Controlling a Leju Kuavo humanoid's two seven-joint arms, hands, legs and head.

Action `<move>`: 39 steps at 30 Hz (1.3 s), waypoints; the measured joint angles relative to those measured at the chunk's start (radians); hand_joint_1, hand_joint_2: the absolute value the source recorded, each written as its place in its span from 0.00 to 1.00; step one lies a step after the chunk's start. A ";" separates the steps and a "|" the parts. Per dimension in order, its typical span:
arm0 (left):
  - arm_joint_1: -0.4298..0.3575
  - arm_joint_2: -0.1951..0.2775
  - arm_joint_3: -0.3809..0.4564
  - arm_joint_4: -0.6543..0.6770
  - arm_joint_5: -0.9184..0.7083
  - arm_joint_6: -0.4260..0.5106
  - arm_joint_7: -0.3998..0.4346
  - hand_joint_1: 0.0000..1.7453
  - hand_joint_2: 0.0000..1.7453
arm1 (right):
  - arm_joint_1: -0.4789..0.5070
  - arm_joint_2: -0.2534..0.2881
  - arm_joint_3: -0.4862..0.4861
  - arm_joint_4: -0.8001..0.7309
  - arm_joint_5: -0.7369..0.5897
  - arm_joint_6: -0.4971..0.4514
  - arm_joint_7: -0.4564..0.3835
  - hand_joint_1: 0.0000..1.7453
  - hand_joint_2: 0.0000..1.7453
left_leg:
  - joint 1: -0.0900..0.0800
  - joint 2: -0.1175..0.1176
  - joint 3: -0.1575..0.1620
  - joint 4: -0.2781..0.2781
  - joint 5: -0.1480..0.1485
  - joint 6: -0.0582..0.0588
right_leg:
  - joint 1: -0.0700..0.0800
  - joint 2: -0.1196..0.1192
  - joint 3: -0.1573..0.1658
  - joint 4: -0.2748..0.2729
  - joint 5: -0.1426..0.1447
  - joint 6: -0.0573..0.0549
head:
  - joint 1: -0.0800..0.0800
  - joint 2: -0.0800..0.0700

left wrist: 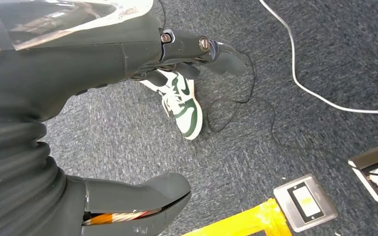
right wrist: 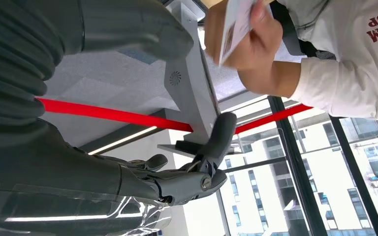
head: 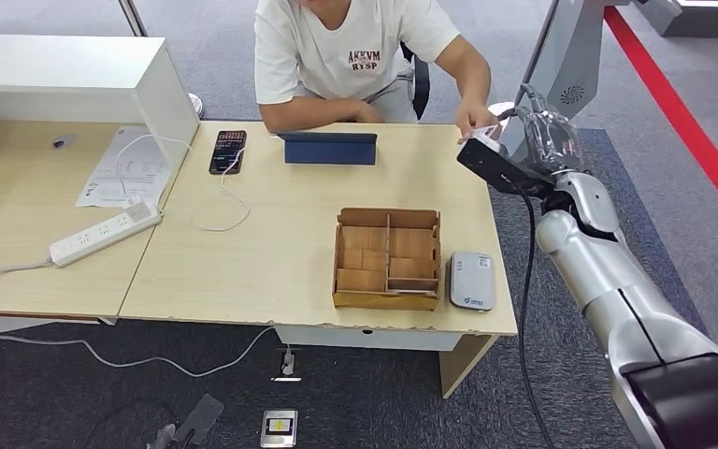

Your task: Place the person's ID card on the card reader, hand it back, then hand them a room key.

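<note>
ID card (right wrist: 234,27) in person's hand (right wrist: 248,42), just beside right robot hand (right wrist: 187,172) | fingers spread, empty

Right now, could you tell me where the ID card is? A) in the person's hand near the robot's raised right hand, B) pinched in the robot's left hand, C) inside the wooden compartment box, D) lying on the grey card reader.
A: the person's hand holds the ID card just beyond the right hand, whose fingers are spread and hold nothing; the card reader is bare.
</note>
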 joint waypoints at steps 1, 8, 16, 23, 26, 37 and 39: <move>0.000 0.000 -0.003 0.000 0.001 0.000 0.001 0.00 1.00 | 0.000 0.001 0.000 0.002 0.000 -0.003 0.000 0.00 1.00 | 0.000 0.000 0.000 0.000 0.000 0.000 | 0.000 0.000 0.000 0.000 0.000 0.000 | 0.000 0.000; 0.000 0.000 -0.012 0.000 0.018 0.001 0.003 0.00 1.00 | -0.001 0.006 -0.004 0.011 -0.023 -0.005 -0.009 0.00 1.00 | 0.000 0.000 0.000 0.000 0.000 0.000 | 0.000 0.000 0.000 0.000 0.000 0.000 | 0.000 0.000; 0.012 0.000 -0.013 0.000 0.079 0.012 0.004 0.00 1.00 | -0.005 0.014 -0.074 -0.010 -0.280 0.171 -0.070 0.00 1.00 | 0.000 0.000 0.000 0.000 0.000 0.000 | 0.000 0.000 0.000 0.000 0.000 0.000 | 0.000 0.000; 0.027 0.001 -0.013 0.000 0.122 0.011 0.007 0.00 1.00 | 0.112 0.011 -0.147 -0.163 -0.550 0.423 -0.027 0.00 1.00 | 0.001 0.000 0.001 0.000 0.000 0.000 | 0.001 0.000 0.000 0.000 0.000 0.000 | 0.000 0.000; 0.031 0.003 -0.013 0.000 0.130 0.013 0.007 0.00 1.00 | 0.200 -0.007 -0.158 -0.267 -0.587 0.453 0.013 0.00 1.00 | 0.001 0.000 0.001 0.000 0.000 0.000 | 0.001 0.000 0.000 0.000 0.000 0.000 | 0.000 0.000; 0.036 0.010 -0.015 0.000 0.137 0.016 0.009 0.00 1.00 | 0.442 -0.076 -0.152 -0.572 -0.413 0.380 0.064 0.00 1.00 | 0.001 0.000 0.001 0.000 0.000 0.000 | 0.001 0.000 0.001 0.000 0.000 0.000 | 0.000 0.000; 0.036 0.010 -0.018 0.000 0.131 0.017 0.012 0.00 1.00 | 0.480 -0.079 -0.149 -0.613 -0.363 0.355 0.075 0.00 1.00 | 0.001 0.000 0.001 0.000 0.000 0.000 | 0.001 0.000 0.001 0.000 0.000 0.000 | 0.000 0.000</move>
